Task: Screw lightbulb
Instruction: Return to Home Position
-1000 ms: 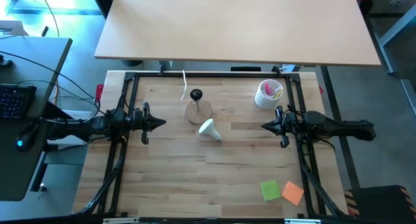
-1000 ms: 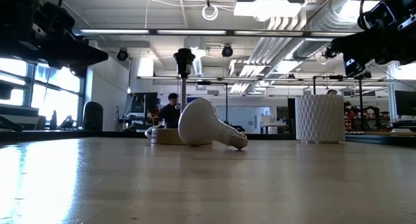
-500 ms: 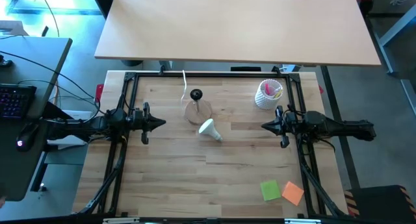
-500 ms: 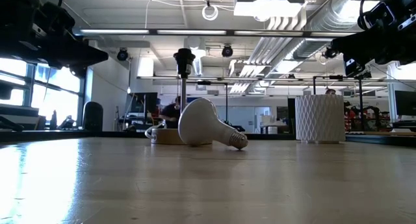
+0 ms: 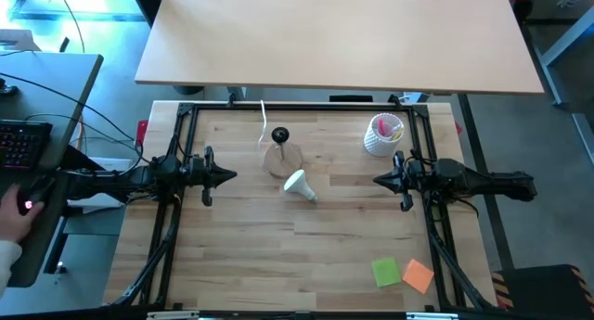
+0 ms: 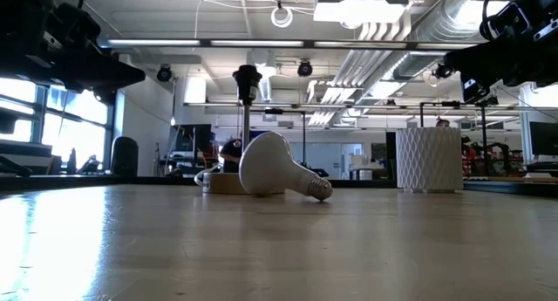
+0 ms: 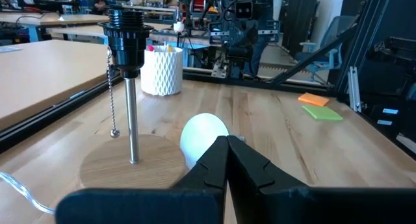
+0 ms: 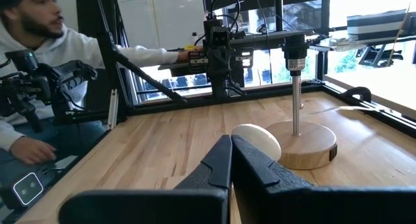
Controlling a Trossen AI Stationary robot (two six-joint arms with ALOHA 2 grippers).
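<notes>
Lightbulb [image 5: 299, 184] lies on its side on the wooden table [image 5: 325, 241], held by neither arm. Its globe head sits just beside the rim of the round wooden lamp base [image 5: 283, 159]; actual contact can't be confirmed from any view. The screw end points away from the base, toward the table's front right. In the low view the bulb [image 6: 275, 167] rests tilted, head up against the base, threaded end down on the wood.

The black socket [image 5: 279, 134] stands upright on its post with nothing in it. A pull chain [image 7: 111, 87] hangs down beside the post.

Left gripper [image 5: 227, 175] is at the left table edge, level, pointing inward at the lamp. Its fingers are pressed together with nothing between them, and its wrist view confirms the tips [image 7: 224, 141] meet. Right gripper [image 5: 379, 180] mirrors it at the right edge, fingers likewise closed on nothing [image 8: 231, 138]. Both are well apart from the bulb.

White cup [image 5: 382, 134] with pink items is at back right, near the right arm. Green sticky note [image 5: 386, 271] and orange sticky note [image 5: 419, 275] lie side by side at front right.

A person's hand [image 5: 11, 211] is off the table at far left, by a keyboard [image 5: 19, 144].
</notes>
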